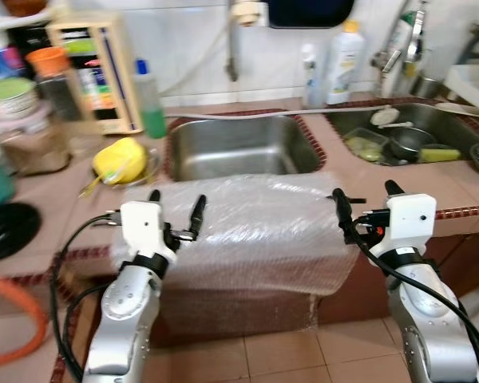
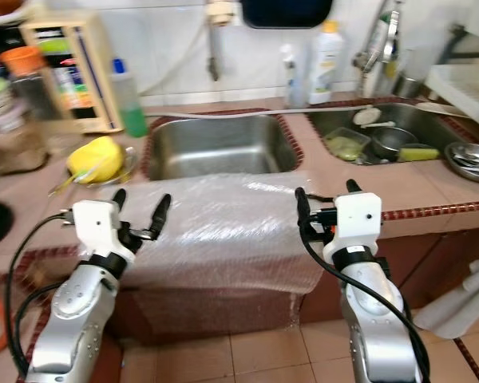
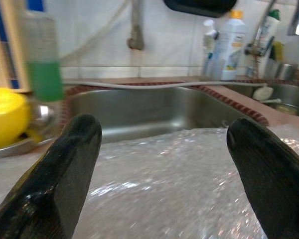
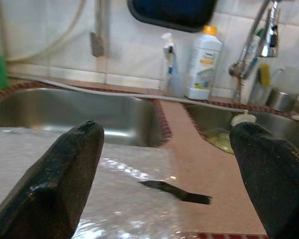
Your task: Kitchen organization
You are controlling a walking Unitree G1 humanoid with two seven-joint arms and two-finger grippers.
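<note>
Bubble wrap [image 1: 247, 231] drapes over the tabletop [image 1: 359, 179] edge before the sink [image 1: 238, 148]; left gripper [image 1: 176, 209] and right gripper [image 1: 366, 199] hover at its ends, fingers spread, seemingly touching nothing.

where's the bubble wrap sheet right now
The bubble wrap sheet lies draped over the counter's front edge, just in front of the empty left sink, between the left gripper and right gripper.

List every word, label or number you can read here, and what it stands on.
None can be read.
White bottle behind the sinks: printed label, too blurred.
Boxes in the wooden rack: coloured print, too blurred.
Green-lidded jar: label not legible.
Green soap bottle: no text visible.
</note>
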